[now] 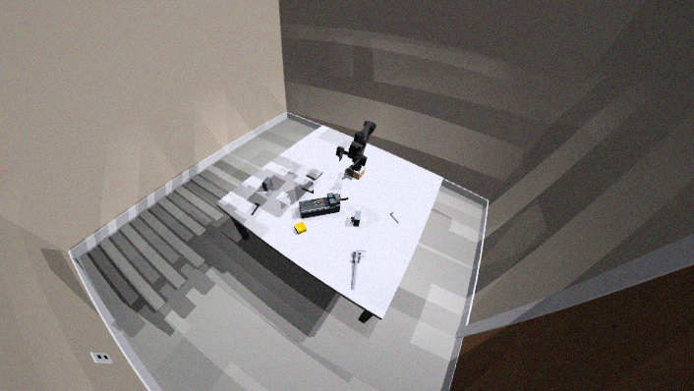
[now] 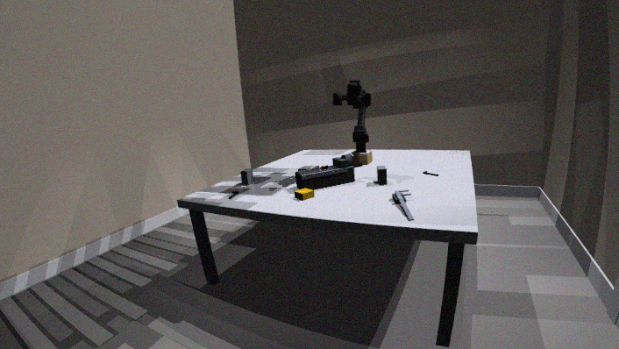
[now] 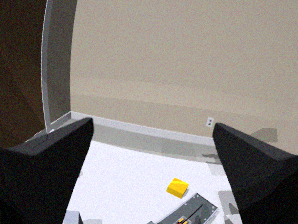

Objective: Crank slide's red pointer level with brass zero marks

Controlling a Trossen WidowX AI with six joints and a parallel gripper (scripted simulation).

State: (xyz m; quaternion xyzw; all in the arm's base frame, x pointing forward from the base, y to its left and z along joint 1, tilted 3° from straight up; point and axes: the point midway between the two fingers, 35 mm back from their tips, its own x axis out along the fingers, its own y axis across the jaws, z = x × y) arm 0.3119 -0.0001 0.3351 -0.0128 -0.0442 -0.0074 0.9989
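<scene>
The machine [image 1: 319, 207] [image 2: 326, 178] [image 3: 199, 208] is a long dark grey box with a slide on top, standing mid-table. A tiny red and brass spot [image 1: 319, 201] [image 3: 182, 220] marks the pointer area; whether pointer and marks are level is too small to tell. A dark crank handle [image 1: 344, 198] sticks out at the machine's right end in the top view. It is not made out in the exterior view and lies outside the wrist view. My gripper [image 1: 340, 153] [image 2: 337, 99] [image 3: 155, 127] is open and empty, raised high above the table, back from the machine and not touching it.
A yellow block [image 1: 300, 228] [image 2: 304, 194] [image 3: 177, 188] lies near the machine. A dark upright block [image 1: 356, 219] [image 2: 381, 175] stands beside its crank end. Calipers [image 1: 354, 270] [image 2: 402, 204], a hex key [image 1: 394, 217] and another grey block [image 1: 267, 184] [image 2: 246, 176] are also on the table.
</scene>
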